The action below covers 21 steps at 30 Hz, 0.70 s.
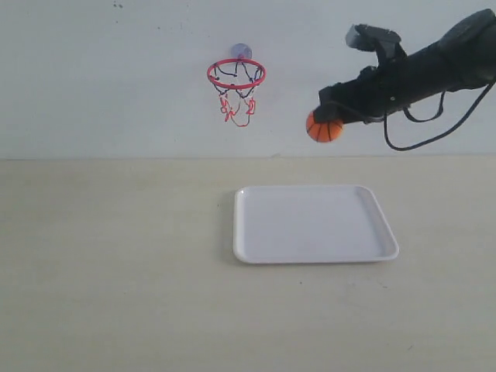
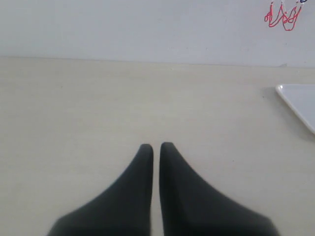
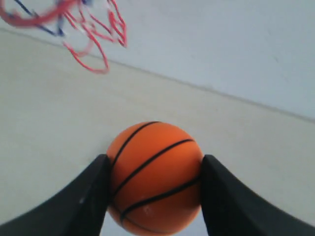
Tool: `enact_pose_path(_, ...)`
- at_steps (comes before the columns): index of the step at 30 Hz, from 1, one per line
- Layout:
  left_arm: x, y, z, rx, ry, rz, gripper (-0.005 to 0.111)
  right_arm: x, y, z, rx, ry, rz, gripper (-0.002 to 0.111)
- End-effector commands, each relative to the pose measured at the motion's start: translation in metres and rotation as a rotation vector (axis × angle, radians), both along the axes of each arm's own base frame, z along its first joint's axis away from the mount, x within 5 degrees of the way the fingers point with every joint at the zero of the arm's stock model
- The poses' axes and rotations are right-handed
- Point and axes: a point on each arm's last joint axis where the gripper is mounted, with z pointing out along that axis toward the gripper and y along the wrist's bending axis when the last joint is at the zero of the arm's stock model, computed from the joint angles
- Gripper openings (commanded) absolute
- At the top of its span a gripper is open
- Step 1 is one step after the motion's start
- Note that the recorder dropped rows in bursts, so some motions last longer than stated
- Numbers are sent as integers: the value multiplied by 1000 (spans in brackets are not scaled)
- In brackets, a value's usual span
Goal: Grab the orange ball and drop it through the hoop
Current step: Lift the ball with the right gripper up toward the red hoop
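The orange ball [image 1: 324, 129] [image 3: 155, 177] hangs in the air, high above the table and to the right of the hoop, and my right gripper [image 1: 325, 118] [image 3: 154, 169] is shut on it with a black finger pressed against each side. The hoop [image 1: 236, 74] [image 3: 44, 14], a red ring with black and red net, is mounted on the back wall by a bluish suction cup [image 1: 241, 51]. The ball sits lower than the ring. My left gripper [image 2: 156, 146] is shut with nothing in it, well above bare table; the net's lower part and a corner of the white tray show there.
A white rectangular tray [image 1: 314, 223] [image 2: 301, 104] lies on the beige table below and between the ball and the hoop. A black cable [image 1: 422, 139] loops under the right arm. The pale wall stands right behind the hoop.
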Motion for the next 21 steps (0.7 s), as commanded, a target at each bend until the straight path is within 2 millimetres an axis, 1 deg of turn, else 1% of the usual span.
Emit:
enact_pose_path(1,0,0,0,-13,-7,3,4,6,5,32,185,-209,3,0)
enact_pose_path(2,0,0,0,-13,-7,3,4,8,7,35,236,-243,1,0)
enact_pose_path(7,0,0,0,-13,-7,3,4,10,8,52,358,-378,-8,0)
enact_pose_path(10,0,0,0,-13,-7,3,4,13,8,49,308,-426,18,0)
enact_pose_path(12,0,0,0,-13,-7,3,4,14,9,44,294,-433,32,0)
enact_pose_path(15,0,0,0,-13,-7,3,4,17,14,29,271,-434,71,0)
enact_pose_path(18,0,0,0,-13,-7,3,4,19,21,13,190,-487,130,0)
enact_pose_path(20,0,0,0,-13,-7,3,4,21,24,9,169,-505,153,0)
enact_pose_path(21,0,0,0,-13,-7,3,4,21,24,10,167,-513,157,0)
